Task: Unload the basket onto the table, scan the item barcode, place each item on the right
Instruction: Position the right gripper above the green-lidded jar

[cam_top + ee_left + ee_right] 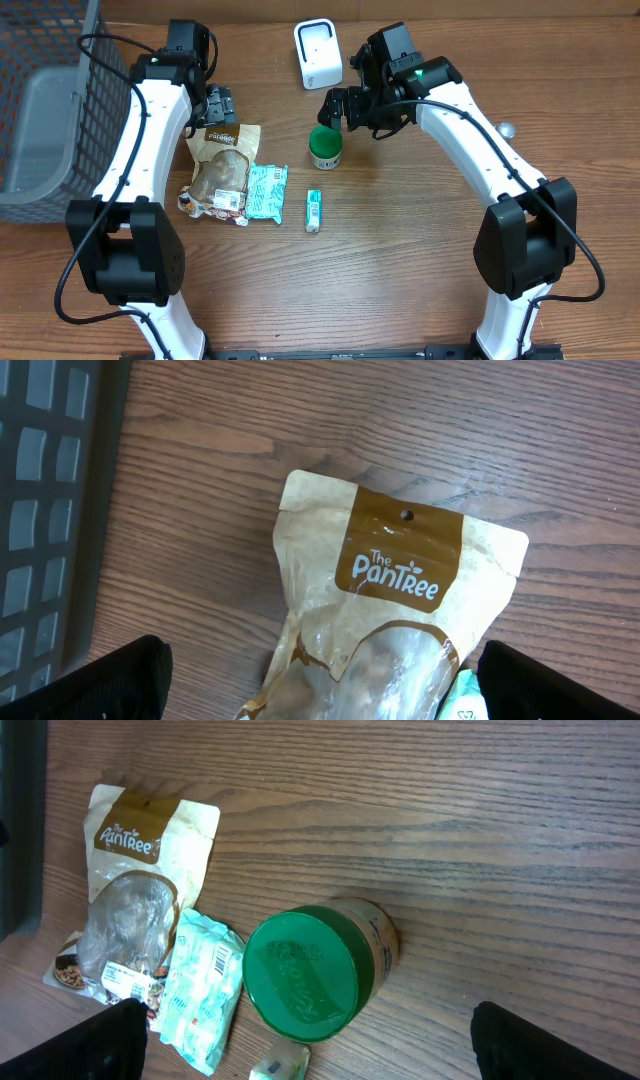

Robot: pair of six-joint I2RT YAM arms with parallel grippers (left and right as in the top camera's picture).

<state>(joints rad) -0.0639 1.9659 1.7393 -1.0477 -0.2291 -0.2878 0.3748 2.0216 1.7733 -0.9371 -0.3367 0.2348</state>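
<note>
A: Left fingers (110,685)?
B: Wide apart, over the brown bag (400,590) on the table (400,280).
A: Right fingers (85,1045)?
B: Wide apart too, holding nothing, above the green-lid jar (305,975) near the white scanner (318,53).

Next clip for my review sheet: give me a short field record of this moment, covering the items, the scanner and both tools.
scanner: white scanner, at the top of the overhead view, apart from the items
items: green-lidded jar; brown PanTree pouch; teal packet against the pouch; small green stick pack
container: grey wire basket at the left
left tool: open, over the pouch's top edge, holding nothing
right tool: open, above the jar, holding nothing
scan: not yet begun
</note>
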